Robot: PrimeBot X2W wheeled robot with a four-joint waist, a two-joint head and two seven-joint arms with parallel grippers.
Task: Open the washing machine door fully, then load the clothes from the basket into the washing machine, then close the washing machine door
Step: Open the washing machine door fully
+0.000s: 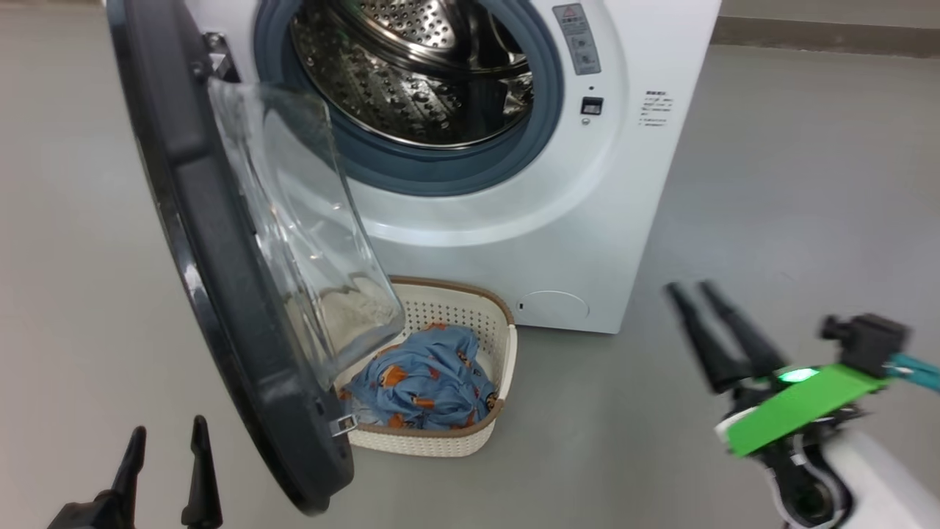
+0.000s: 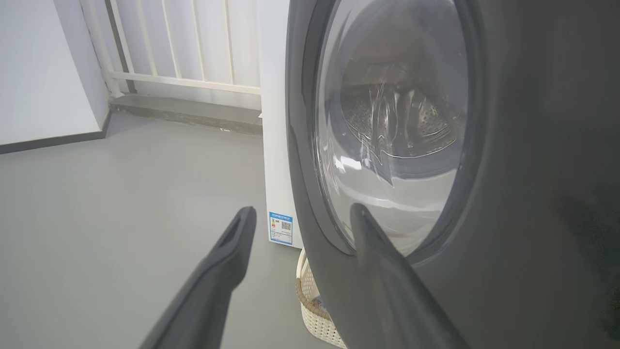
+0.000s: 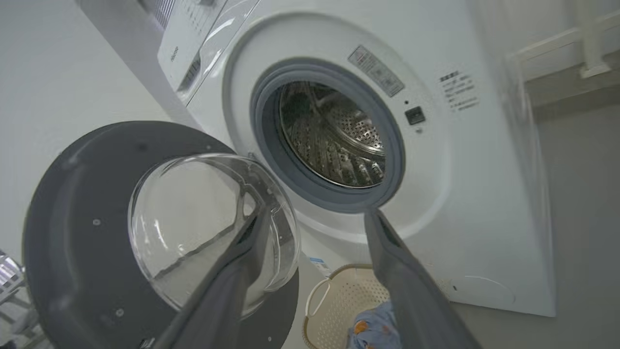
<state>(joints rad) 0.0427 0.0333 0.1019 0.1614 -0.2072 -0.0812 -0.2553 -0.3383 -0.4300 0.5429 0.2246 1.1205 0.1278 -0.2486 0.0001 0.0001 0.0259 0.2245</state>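
Left end effector and right end effector flank the open door, both released. Next, grasp clothes in basket below door.

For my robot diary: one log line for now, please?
door open; clothes in basket; drum empty; left gripper open; right gripper open

smooth grey floor, white slatted railing on a raised grey kerb, white wall with dark baseboard beside it
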